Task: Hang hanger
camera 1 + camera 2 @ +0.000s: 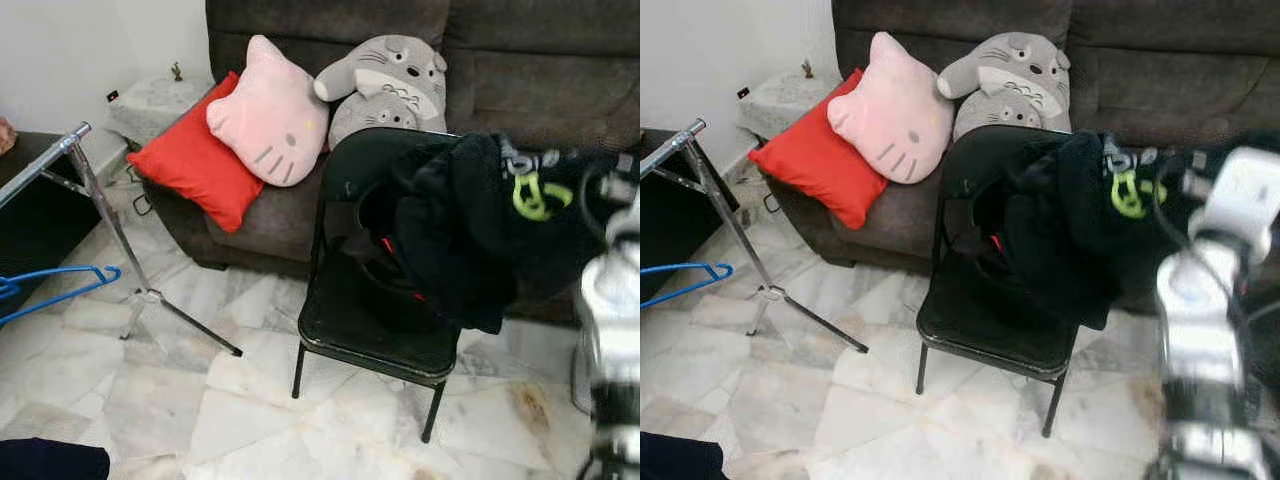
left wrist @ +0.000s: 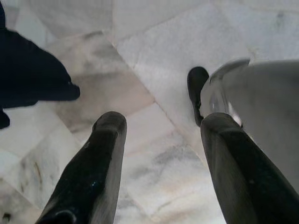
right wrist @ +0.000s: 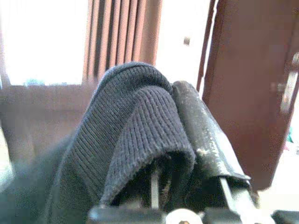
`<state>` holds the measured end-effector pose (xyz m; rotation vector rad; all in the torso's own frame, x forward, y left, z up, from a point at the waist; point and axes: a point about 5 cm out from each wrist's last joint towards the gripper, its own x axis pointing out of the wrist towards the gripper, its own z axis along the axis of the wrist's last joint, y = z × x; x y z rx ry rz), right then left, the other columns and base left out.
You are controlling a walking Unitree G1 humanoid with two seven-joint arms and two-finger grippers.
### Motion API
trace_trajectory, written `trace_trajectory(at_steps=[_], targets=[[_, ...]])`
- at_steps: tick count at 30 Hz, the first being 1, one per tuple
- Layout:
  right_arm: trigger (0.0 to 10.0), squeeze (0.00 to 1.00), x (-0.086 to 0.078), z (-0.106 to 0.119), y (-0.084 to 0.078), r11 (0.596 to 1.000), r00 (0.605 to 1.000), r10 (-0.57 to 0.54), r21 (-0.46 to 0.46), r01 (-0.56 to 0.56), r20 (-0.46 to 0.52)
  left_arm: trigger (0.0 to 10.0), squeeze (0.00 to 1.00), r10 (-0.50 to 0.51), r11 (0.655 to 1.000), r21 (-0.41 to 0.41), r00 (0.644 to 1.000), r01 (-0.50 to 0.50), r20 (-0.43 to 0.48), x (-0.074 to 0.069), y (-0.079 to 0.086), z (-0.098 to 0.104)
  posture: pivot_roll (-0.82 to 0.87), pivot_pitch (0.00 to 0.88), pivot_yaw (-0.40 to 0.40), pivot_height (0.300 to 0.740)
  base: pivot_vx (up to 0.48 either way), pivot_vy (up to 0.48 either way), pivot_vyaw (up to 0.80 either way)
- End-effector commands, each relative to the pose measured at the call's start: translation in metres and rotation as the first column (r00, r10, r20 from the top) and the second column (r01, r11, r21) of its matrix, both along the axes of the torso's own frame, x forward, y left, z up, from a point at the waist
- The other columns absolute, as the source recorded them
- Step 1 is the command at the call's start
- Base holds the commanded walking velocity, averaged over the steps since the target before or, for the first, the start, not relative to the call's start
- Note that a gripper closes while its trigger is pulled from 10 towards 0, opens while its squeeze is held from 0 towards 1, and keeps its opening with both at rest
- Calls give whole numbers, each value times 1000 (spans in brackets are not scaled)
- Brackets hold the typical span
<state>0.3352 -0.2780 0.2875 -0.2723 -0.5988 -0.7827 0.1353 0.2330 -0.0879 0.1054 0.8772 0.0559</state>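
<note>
While your right arm is raised at the far right of the head views, its right pincer (image 3: 163, 154) is clamped on the ribbed edge of a dark knit garment (image 1: 455, 230); the right wrist view shows the fabric folded over one black finger. The bulk of that garment hangs bunched above and against the black folding chair (image 1: 375, 330), which stands in front of the grey sofa (image 1: 560, 70). You cannot tell from these views whether a hanger is inside the cloth.

The blue hanger (image 1: 60, 280) lies at the left edge of the scene, just below the metal rack (image 1: 95, 200) with its tripod foot on the marble floor (image 1: 200, 400). Whether it hangs from the rack or merely pokes into view is not clear.

Your left pincer (image 2: 159, 163) points down at the floor, fingers spread wide, holding nothing.

Judgement on progress: early to middle. Garment is in hand, but nothing is on the rack bar yet. Remaining, as it looks: carry the load left across the floor to the rack, well apart from the chair, and hook it over the bar.

A red cushion (image 1: 195, 165) and plush pillows sit on the sofa, clear of the route.
</note>
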Motion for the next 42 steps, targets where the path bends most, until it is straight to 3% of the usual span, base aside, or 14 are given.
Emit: trace_trajectory(at_steps=[1,10,13,16,19,24,25,27,30,31,33,37,41,42], targets=[[10000,0,-5,32,1,998,992,4,-62,3,126,10000,0,16,1000,8,999,-16,-46,-12,4,-4,-68,123,41,740,0,0,0],[10000,0,-27,111,71,922,867,327,-327,-207,375,10000,0,28,1000,6,998,-28,-51,-13,4,-4,-57,111,39,740,0,0,0],[10000,0,-60,139,127,689,606,709,-535,-489,360,10000,0,28,1000,7,998,-28,-53,-14,5,-5,-65,113,41,740,0,0,0],[10000,0,-76,140,149,511,389,860,-545,-665,331,10000,0,27,1000,6,998,-27,-51,-14,5,-5,-70,111,42,740,0,0,0],[10000,0,-80,135,159,383,259,920,-533,-754,294,10000,0,25,1000,4,998,-25,-50,-13,4,-4,-78,111,40,740,0,0,0],[10000,0,-72,121,160,302,193,943,-458,-836,270,10000,0,21,1000,-3,999,-21,-45,-11,1,-5,-74,108,35,740,0,0,0],[10000,0,-70,116,164,243,156,962,-444,-862,222,10000,0,21,1000,-4,999,-22,-44,-10,0,-5,-76,109,35,740,0,0,0],[10000,0,-72,94,182,14,-11,998,-406,-914,59,10000,0,22,1000,-6,999,-22,-42,-9,-1,-5,-75,112,33,740,0,0,0],[10000,0,-78,74,199,-177,-168,984,-343,-923,-55,10000,0,22,1000,-7,999,-23,-40,-9,-2,-5,-74,112,33,740,0,0,0],[10000,0,-85,50,213,-311,-267,946,-282,-907,-185,10000,0,22,1000,-8,999,-23,-38,-9,-2,-5,-72,114,32,740,0,0,0],[10000,0,-90,24,222,-383,-312,902,-217,-898,-300,10000,0,22,1000,-9,999,-23,-36,-9,-3,-5,-71,117,32,740,0,0,0],[10000,0,-64,-46,215,-288,-294,893,70,-955,-340,10000,0,18,1000,-14,999,-19,-27,-8,-5,-4,-71,119,29,740,0,0,0],[10000,0,-39,-125,182,-66,-177,948,382,-922,-265,10000,0,13,1000,-19,1000,-14,-23,-7,-6,-4,-70,122,26,740,0,0,0],[10000,0,-39,-125,182,-66,-177,948,382,-922,-265,10000,0,13,1000,-19,1000,-14,-23,-7,-6,-4,-70,122,26,740,0,0,0]])
